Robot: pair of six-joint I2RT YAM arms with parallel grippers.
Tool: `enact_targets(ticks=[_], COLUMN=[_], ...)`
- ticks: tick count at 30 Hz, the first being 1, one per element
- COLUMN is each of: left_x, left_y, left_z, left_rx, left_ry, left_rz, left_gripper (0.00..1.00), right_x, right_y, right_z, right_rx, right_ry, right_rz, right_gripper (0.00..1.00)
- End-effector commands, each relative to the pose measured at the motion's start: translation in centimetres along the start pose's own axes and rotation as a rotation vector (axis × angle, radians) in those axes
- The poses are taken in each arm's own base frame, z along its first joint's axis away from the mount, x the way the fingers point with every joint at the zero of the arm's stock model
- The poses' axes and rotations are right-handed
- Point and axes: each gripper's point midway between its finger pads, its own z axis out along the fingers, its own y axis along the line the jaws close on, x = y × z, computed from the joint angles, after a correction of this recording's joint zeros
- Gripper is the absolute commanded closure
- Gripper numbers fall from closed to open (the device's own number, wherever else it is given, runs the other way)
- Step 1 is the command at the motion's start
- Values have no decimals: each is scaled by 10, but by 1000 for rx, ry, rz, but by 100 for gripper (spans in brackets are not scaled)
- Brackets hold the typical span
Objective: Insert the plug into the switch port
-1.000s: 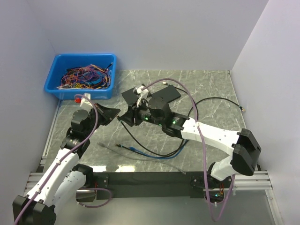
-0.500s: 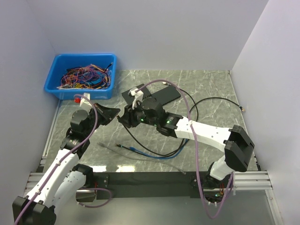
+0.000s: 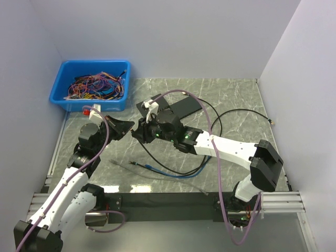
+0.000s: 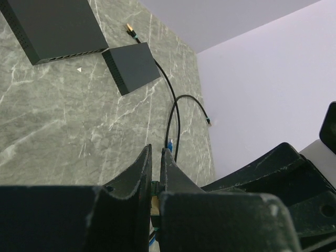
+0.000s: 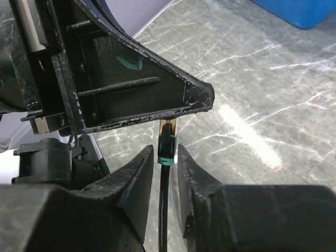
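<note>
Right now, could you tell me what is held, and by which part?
The left end effector pinches the plug by its clear tip. The right end effector flanks its teal boot; whether it grips cannot be told.

White arm links (image 3: 233,149) with black joints (image 3: 264,167), purple cables (image 3: 178,92) looping alongside, and scuffed black fingers (image 5: 131,79), one marked teal.

The plug (image 5: 167,137), clear-tipped with a black boot and teal band, is up off the surface, its black cable (image 5: 163,210) trailing from it. The switch (image 4: 52,26), a flat dark box with 1 row of ports, lies toward the surface's far edge.
</note>
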Motion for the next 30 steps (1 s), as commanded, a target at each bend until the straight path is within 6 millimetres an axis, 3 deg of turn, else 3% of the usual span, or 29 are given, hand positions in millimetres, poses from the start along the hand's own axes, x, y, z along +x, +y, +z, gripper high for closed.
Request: enact_targets(ticks=[1,8,10,11,12,15,17,20,21,24,25,28,29,30], left_x=[-7,-5,-4,-4,-4,-5,-7,-7,-7,-10,-9,-11,-12,-11], left_y=[-15,-13,-12,-12,-11,-7,-2,5,12,25,31,39,41,48], left_z=[-2,-2,-1,-1,-1,0,1,3,5,10,11,19,21,27], left_rx=[49,50,47,46,43,19,-7,-38,-61,-109,-125,-140,-145,-166], left_ry=[-23,-19,-17,-16,-16,-22,-32,-34,-37,-62,-68,-89,-93,-87], left_rz=[1,-2,0,1,4,15,20,34,36,40,38,41,46,55], left_gripper=[100,99,93,88,76,55,47,41,40,42,43,45,45,45], right_x=[-25,-19,-17,-18,-17,-12,-11,-8,-7,-5,-9,-9,-13,-19], right_y=[11,9,7,6,6,-7,-14,-38,-56,-86,-107,-143,-164,-173], right_z=[6,9,10,9,9,5,1,-6,-9,-16,-20,-23,-27,-27], right_rx=[-15,-17,-10,-5,0,35,48,91,128,177,212,272,310,323], right_ry=[-63,-56,-55,-59,-59,-58,-62,-66,-67,-66,-71,-50,-55,-56], right_rz=[-15,-13,-14,-14,-14,-14,-15,9,21,55,69,95,115,121], right_gripper=[70,94,100,100,100,100,100,100,100,100,100,100,100,100])
